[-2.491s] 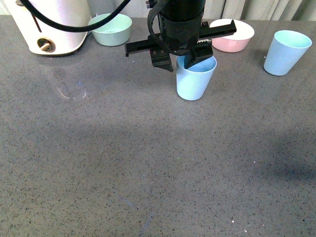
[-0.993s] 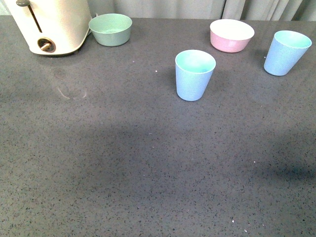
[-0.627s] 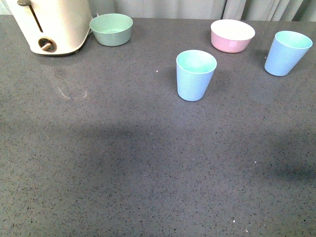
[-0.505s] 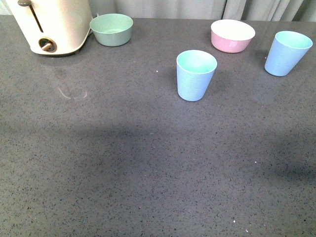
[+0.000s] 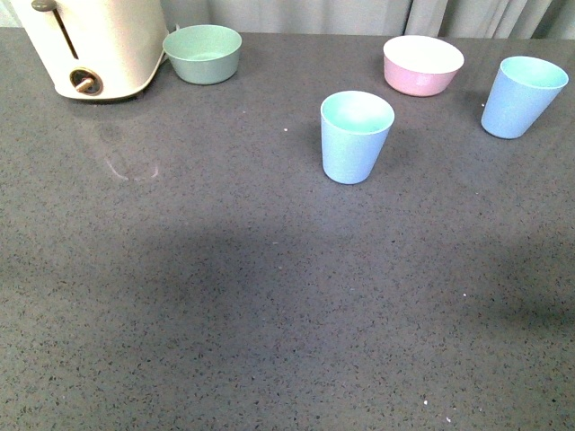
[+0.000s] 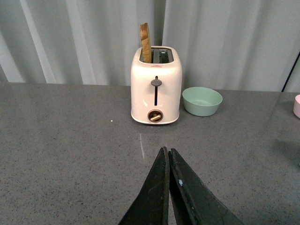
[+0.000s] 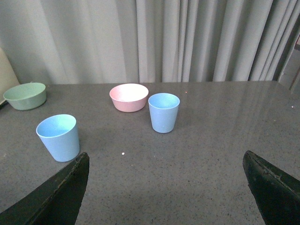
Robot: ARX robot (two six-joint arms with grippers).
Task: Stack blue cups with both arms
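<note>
Left wrist view: the left hand (image 6: 168, 151) is clenched on nothing, its fingers pressed together above the tabletop (image 6: 70, 154), facing a toaster (image 6: 155, 84) and a green bowl (image 6: 202, 101). The right hand (image 7: 165, 159) is released and empty, fingers spread wide. Ahead of it, both blue cups stand upright and well apart: the middle cup (image 5: 357, 136) mid-tabletop, the right cup (image 5: 523, 96) toward the right edge, with a pink bowl (image 5: 422, 65) near it.
</note>
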